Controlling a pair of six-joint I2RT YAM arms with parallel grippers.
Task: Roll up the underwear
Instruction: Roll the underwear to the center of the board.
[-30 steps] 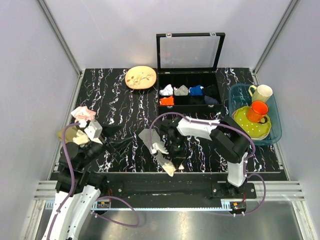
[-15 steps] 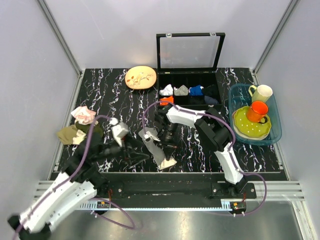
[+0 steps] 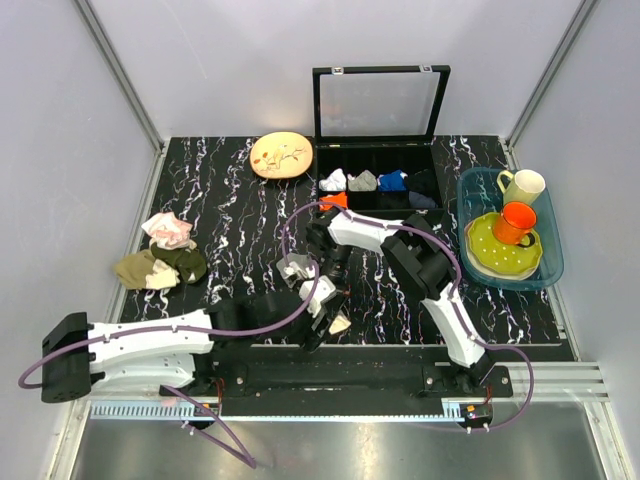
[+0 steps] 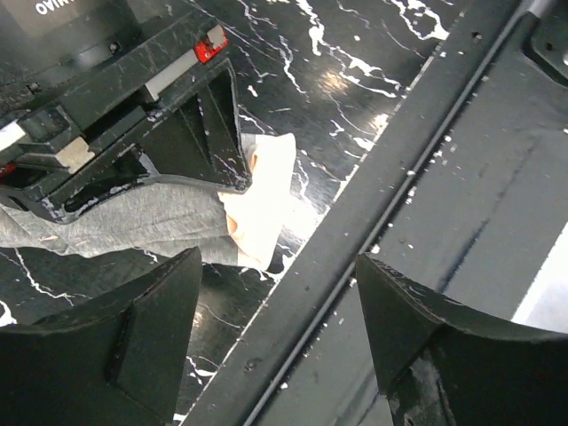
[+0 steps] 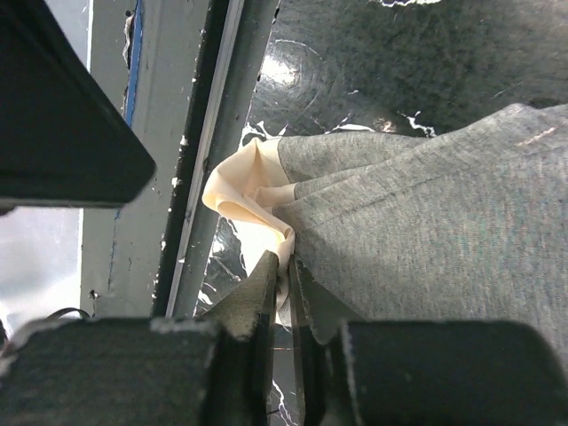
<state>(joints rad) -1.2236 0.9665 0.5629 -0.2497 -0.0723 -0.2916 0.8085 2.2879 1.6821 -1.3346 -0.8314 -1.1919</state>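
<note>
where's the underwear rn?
Top view: underwear at table centre by the near edge, right gripper pinching its cream edge, open left gripper beside it.

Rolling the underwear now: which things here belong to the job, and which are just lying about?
In the job: underwear; right pincer, shut on its cream edge; left pincer, open, near it.
Lying about: pink-and-white cloth; olive and tan cloths; plate; lidded box; blue basket.

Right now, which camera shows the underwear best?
The right wrist view: the underwear fills it, grey cloth and cream edge clear, pinched by the right claw. The left wrist view shows only one end, and the top view only small bits.
</note>
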